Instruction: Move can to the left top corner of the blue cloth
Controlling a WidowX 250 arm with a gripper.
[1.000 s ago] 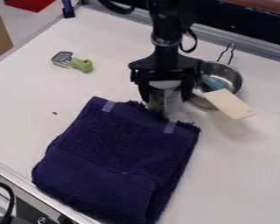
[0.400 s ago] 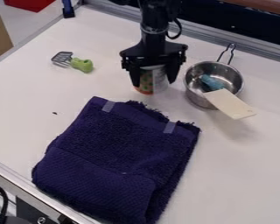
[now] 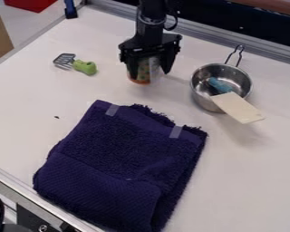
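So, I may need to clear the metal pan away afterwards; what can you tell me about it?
The pan is round, shiny and silver, apparently bare metal, with a thin wire loop handle pointing towards the table's far edge. It sits upright and open on the white table. A blue piece lies inside, and a flat cream piece slants out over its near rim.

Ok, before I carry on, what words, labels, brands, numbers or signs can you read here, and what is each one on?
None can be read.
Can at the gripper: a coloured label pattern, too small and blurred to read.
Light strips on the blue cloth: no print I can make out.
Saucepan and green-handled utensil: no readable marks.
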